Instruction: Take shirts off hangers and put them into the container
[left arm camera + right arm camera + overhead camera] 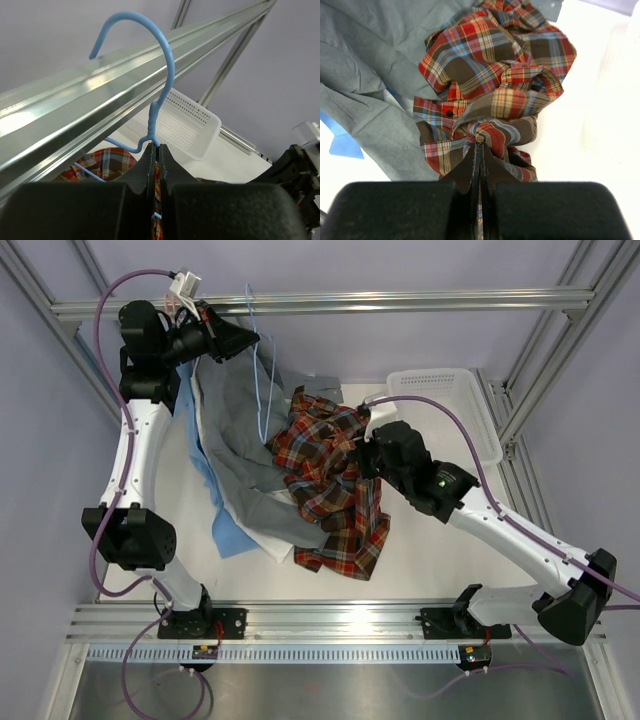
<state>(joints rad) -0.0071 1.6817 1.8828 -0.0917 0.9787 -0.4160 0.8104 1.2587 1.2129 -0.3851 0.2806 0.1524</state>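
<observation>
My left gripper (254, 342) is raised at the back left, shut on the neck of a light blue wire hanger (257, 375). In the left wrist view its hook (166, 55) curves up in front of the rail, above the gripper (159, 148). The plaid shirt (330, 470) lies crumpled mid-table, off the hanger. My right gripper (360, 456) is shut on a bunched fold of it (492, 55), seen at the gripper (479, 141) in the right wrist view. A grey shirt (235, 430), a white one (262, 532) and a light blue one (224, 532) lie layered to the left. The white container (445, 400) stands at the back right.
An aluminium rail (400, 302) crosses the back of the workspace, close behind the hanger hook. Slanted frame posts (545, 370) stand right of the container. The grey shirt (370, 60) spreads left of the plaid in the right wrist view.
</observation>
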